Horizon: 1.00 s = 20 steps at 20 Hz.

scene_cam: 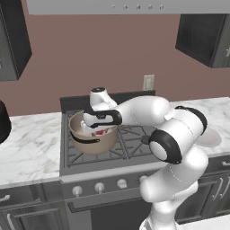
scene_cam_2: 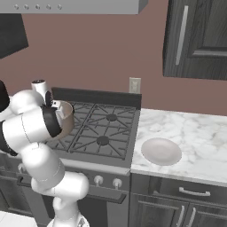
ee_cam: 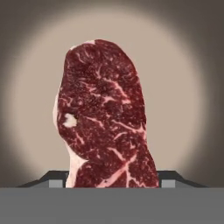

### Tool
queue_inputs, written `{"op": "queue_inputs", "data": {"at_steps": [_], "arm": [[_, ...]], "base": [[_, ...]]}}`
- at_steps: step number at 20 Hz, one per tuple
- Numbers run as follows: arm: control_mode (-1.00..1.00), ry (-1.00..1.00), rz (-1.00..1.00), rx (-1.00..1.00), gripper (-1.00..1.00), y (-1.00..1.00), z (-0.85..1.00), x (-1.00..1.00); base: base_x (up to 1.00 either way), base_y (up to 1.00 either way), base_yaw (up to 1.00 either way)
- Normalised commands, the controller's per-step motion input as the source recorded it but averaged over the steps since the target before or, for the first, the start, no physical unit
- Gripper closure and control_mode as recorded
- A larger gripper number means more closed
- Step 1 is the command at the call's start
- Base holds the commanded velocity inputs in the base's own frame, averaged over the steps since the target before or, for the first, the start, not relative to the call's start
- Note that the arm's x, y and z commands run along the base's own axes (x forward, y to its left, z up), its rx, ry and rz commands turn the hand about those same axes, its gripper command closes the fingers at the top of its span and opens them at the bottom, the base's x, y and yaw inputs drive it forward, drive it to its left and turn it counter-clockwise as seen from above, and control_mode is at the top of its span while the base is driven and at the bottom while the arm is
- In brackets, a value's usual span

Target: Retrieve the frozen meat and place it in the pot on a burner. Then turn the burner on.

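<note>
Marble counters (scene_cam: 31, 148) flank a gray gas stove (scene_cam: 130, 139) against a reddish-brown wall, with dark cabinets above and below.

Nearest the gripper (scene_cam: 99, 130) is the meat (ee_cam: 105, 118): in the hand view the dark tips stand on either side of its lower end, so the fingers are clamped on it. It is a dark red slab veined with white, and it stretches away from the fingers toward the pale round floor of the pot (scene_cam: 92, 137).

Around the gripper is the pot itself. In the left base view the hand reaches down into its mouth, and a red-pink patch of meat shows just under the hand, inside the rim. From the pictures one cannot tell whether the meat touches the bottom. The pot is tan, with a dark handle band on its side, and it stands on the stove's front left grate.

Below the pot, along the stove's front, runs a row of pale knobs (scene_cam: 99, 187).

Farther off, on the counter to the gripper's right, lies a pale round plate (scene_cam_2: 161, 151).

Beyond the stove, an outlet (scene_cam: 148, 82) sits on the wall.
</note>
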Motion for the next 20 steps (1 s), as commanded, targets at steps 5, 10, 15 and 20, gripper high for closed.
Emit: {"op": "queue_inputs", "data": {"at_steps": [5, 10, 15, 20], "arm": [[-1.00, 0.00, 0.00, 0.00, 1.00, 0.00, 0.00, 0.04], [-1.00, 0.00, 0.00, 0.00, 1.00, 0.00, 0.00, 0.00], [-1.00, 0.00, 0.00, 0.00, -1.00, 0.00, 0.00, 0.00], [-1.00, 0.00, 0.00, 0.00, -1.00, 0.00, 0.00, 0.00]], "base": [[0.00, 0.00, 0.00], [0.00, 0.00, 0.00], [0.00, 0.00, 0.00], [0.00, 0.00, 0.00]]}}
